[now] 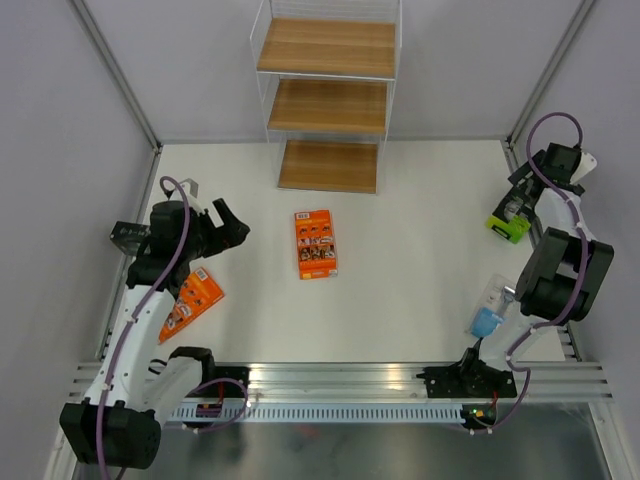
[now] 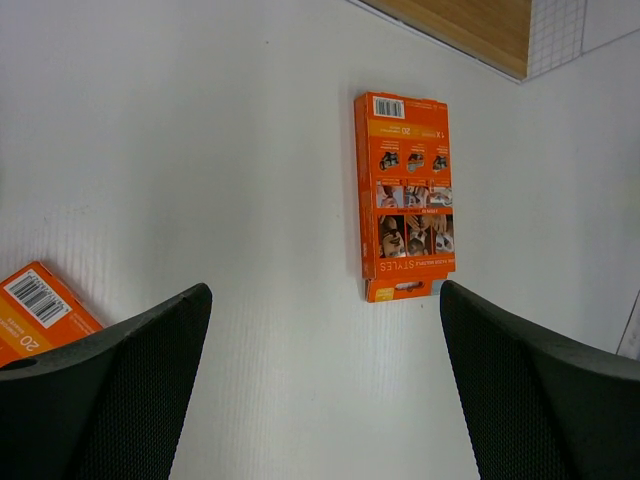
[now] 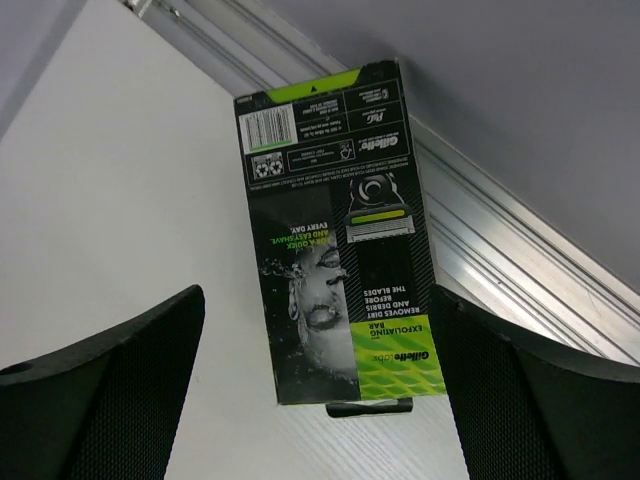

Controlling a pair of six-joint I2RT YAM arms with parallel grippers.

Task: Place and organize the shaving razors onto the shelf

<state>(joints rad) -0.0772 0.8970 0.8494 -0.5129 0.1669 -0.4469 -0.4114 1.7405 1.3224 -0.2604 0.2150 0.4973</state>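
My left gripper stands wide open with nothing between its fingers; only bare table shows in the gap. Just beyond the right-hand fingertip lies an orange pack, flat and printed side up, its barcode end pointing toward the shelf. It is near that finger but apart from it. A second orange pack pokes in at the lower left of this wrist view, also flat on the table and partly hidden behind the other finger. My right gripper is spread just as wide and holds nothing. A green pack lies flat on the table beneath it, lined up with the gap. Table shows between the pack's left edge and one finger. Its right edge runs close by the other finger, and I cannot tell whether they touch. The far end of that pack lies over the metal rail along the table's edge. From above, the first orange pack sits mid-table, in front of the shelf's lowest board and well apart from it. The second lies tilted beside my left arm near the left edge. The green pack is at the right edge toward the far corner. A blue pack lies nearer along that same side, partly hidden by my right arm. The shelf stands at the back, centred, with three wooden boards in a thin white frame.
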